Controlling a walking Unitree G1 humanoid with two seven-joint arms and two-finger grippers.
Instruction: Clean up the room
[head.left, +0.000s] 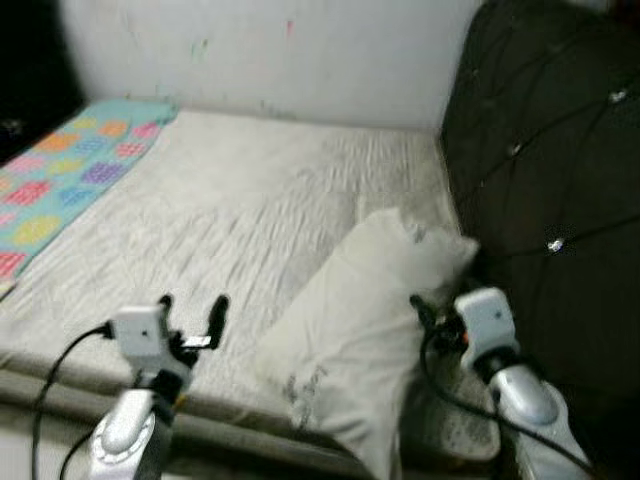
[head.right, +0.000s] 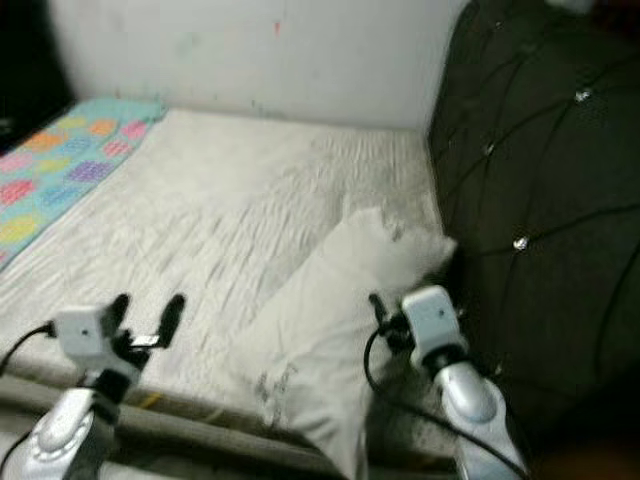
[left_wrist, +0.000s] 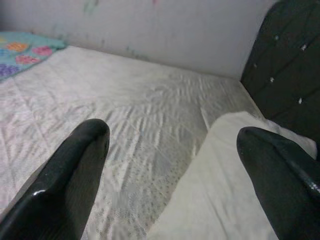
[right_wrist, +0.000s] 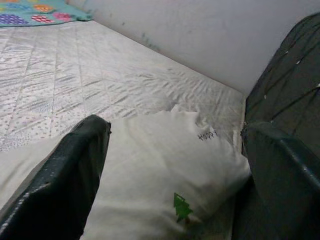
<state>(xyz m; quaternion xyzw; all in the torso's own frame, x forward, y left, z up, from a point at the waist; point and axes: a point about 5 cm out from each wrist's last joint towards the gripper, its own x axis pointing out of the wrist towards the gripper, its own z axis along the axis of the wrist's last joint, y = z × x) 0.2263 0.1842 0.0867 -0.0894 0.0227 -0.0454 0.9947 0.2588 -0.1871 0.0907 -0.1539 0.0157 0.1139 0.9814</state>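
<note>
A white pillow (head.left: 360, 330) lies slanted on the near right part of the bed, its far end close to the dark headboard. In the right wrist view it (right_wrist: 165, 165) bears a small green tree mark. My right gripper (head.left: 428, 312) hovers at the pillow's right side, open, with the pillow between and beyond its fingers (right_wrist: 75, 175). To the left of the pillow, my left gripper (head.left: 192, 300) is open over the bed's front edge, holding nothing. Its fingers (left_wrist: 75, 170) point across the mattress, and the pillow (left_wrist: 225, 190) shows beside one of them.
The pale quilted mattress (head.left: 250, 200) stretches back to a white wall (head.left: 280, 50). A dark tufted headboard (head.left: 560, 170) rises along the right side. A turquoise blanket with coloured patches (head.left: 70, 170) lies at the far left of the bed.
</note>
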